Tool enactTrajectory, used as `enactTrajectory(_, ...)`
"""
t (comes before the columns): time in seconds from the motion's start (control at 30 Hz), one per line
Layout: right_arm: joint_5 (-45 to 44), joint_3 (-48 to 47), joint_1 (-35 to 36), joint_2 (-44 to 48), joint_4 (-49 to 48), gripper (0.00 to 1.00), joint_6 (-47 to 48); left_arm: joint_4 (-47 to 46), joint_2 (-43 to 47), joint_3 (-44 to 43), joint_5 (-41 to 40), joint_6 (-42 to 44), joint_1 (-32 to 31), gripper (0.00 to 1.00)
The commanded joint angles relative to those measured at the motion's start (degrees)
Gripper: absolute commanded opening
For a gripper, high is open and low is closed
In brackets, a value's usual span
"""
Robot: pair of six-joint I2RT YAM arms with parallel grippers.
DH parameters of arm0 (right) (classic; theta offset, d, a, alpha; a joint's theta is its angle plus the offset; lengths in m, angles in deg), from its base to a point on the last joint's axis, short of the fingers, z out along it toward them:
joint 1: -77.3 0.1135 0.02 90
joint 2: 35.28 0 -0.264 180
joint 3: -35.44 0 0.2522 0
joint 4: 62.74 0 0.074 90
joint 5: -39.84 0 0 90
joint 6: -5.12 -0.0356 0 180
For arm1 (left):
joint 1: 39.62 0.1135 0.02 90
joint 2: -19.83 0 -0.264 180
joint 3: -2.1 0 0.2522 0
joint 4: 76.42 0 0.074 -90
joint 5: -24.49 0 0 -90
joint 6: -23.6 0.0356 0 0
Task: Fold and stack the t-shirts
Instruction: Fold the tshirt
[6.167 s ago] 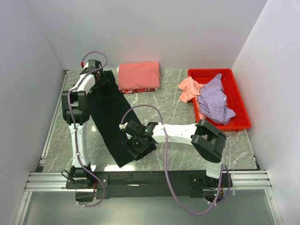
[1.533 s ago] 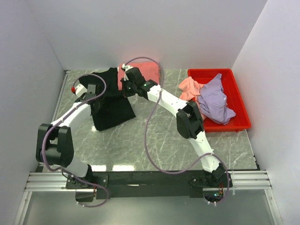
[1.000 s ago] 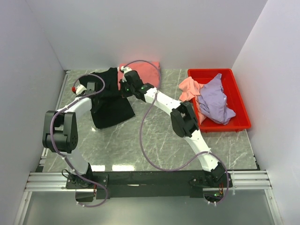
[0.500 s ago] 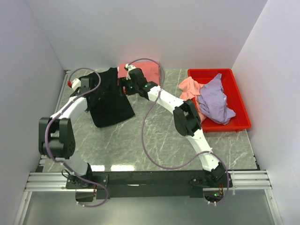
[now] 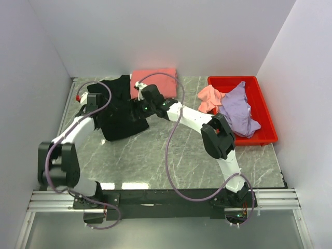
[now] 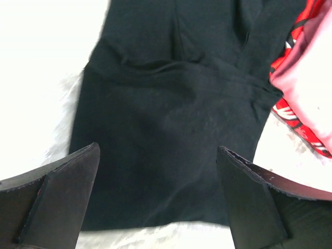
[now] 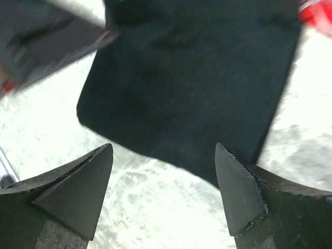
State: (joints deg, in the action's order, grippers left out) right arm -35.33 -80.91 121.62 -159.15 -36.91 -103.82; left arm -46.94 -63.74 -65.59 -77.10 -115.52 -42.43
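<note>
On the marble table, the folded black t-shirt is lying far-left, its long axis running front to back. You are holding the left gripper and right gripper directly above it, both spread apart and empty. The coral-red t-shirt is sitting just beside its far-right corner.

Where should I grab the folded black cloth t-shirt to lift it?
Probably best: pinch the black cloth t-shirt at its two near corners, coming down from the near side. It lies flat, that edge is free, and its far right side crowds the folded coral-red t-shirt.
</note>
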Motion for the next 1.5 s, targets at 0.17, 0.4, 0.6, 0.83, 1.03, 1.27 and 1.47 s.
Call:
enactTrajectory(0.17, -1.11, 4.84, 0.60, 3.99, 0.32, 0.86, 1.71, -2.18, -18.61, -15.84, -2.64, 4.56, 1.75, 0.99)
enactTrajectory(0.4, -3.49, 6.70, 0.42, 4.43, 1.81, 0.86, 3.29, 2.82, -29.63, -31.05, -0.02, 10.89, 2.63, 0.99)
enactTrajectory(0.6, -6.38, 5.03, 0.33, 4.43, 3.65, 0.86, 2.77, 4.57, -25.95, -31.50, 4.13, 10.55, 2.63, 0.99)
enactTrajectory(0.83, -9.73, 6.17, -0.89, 6.54, 8.48, 0.87, -3.11, 7.55, -6.38, -12.72, 2.46, 0.98, 2.63, 1.00)
enactTrajectory(1.03, -8.15, 6.61, -1.60, 6.81, 11.47, 0.87, -3.30, 7.04, 9.88, 9.59, 4.03, -4.57, 2.46, 0.99)
enactTrajectory(1.27, -6.74, 3.10, -2.65, 3.12, 14.02, 0.87, -5.23, 5.36, 15.46, 18.34, 4.31, -5.89, 2.46, 0.97)
enactTrajectory(1.47, -5.69, 0.90, -2.74, 0.39, 14.90, 0.86, -4.88, 5.10, 10.36, 15.44, 0.96, -3.88, 2.63, 0.81)
